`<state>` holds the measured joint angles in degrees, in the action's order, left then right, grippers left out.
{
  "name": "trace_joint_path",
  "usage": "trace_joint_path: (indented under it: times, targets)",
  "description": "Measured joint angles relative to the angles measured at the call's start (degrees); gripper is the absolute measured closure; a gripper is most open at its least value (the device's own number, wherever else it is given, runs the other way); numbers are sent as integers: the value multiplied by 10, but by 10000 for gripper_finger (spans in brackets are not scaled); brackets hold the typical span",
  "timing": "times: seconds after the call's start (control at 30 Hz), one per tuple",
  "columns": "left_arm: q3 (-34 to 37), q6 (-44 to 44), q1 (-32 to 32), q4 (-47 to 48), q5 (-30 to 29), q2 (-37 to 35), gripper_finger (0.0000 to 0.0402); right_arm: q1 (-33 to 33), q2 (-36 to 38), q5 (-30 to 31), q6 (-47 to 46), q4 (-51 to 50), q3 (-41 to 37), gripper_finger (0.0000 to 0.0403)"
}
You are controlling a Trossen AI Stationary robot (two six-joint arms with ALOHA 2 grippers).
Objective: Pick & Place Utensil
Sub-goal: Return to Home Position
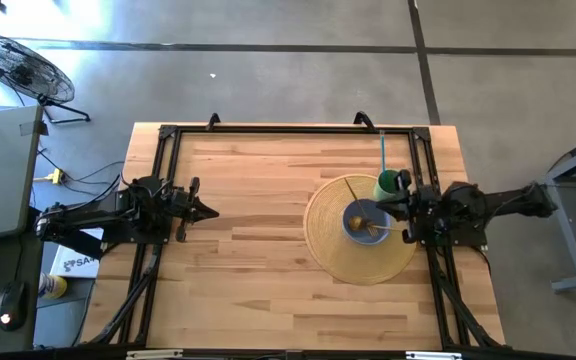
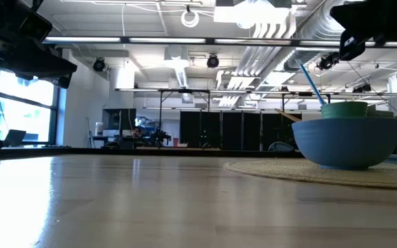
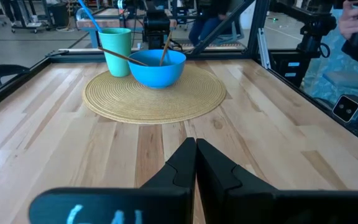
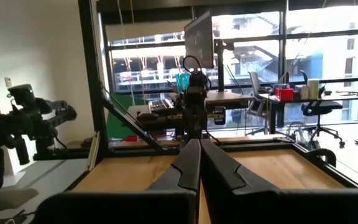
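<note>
A blue bowl (image 1: 365, 222) stands on a round woven mat (image 1: 333, 255) toward the table's right side; the left wrist view shows the bowl (image 3: 157, 67) and mat (image 3: 154, 99) too. Wooden utensils (image 3: 165, 48) lean inside the bowl, their handles sticking over its rim. A green cup (image 1: 390, 184) with a blue straw (image 2: 311, 81) stands just beyond the bowl, on the mat's far right edge. My right gripper (image 1: 398, 208) (image 4: 199, 155) is shut and raised by the bowl's right side. My left gripper (image 1: 206, 210) (image 3: 196, 155) is shut, waiting at the table's left.
A black frame (image 1: 288, 128) runs along the table's edges. Bare wood (image 1: 258, 200) lies between the two arms. Off the table, a fan (image 1: 18, 65) stands on the floor at far left, and a person's arm (image 3: 356, 18) shows beyond the table.
</note>
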<state>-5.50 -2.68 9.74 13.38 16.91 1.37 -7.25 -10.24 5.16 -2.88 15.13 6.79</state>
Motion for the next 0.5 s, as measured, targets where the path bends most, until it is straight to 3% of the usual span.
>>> trace_joint_path:
  times: [0.2, 0.5]
  targets:
    - [0, 0, 0, 0, 0, 0, 392, 0, 64, 2, -10, -51, -2, 401]
    - [0, 0, 0, 0, 0, 0, 392, 0, 66, -24, -3, -59, -2, 402]
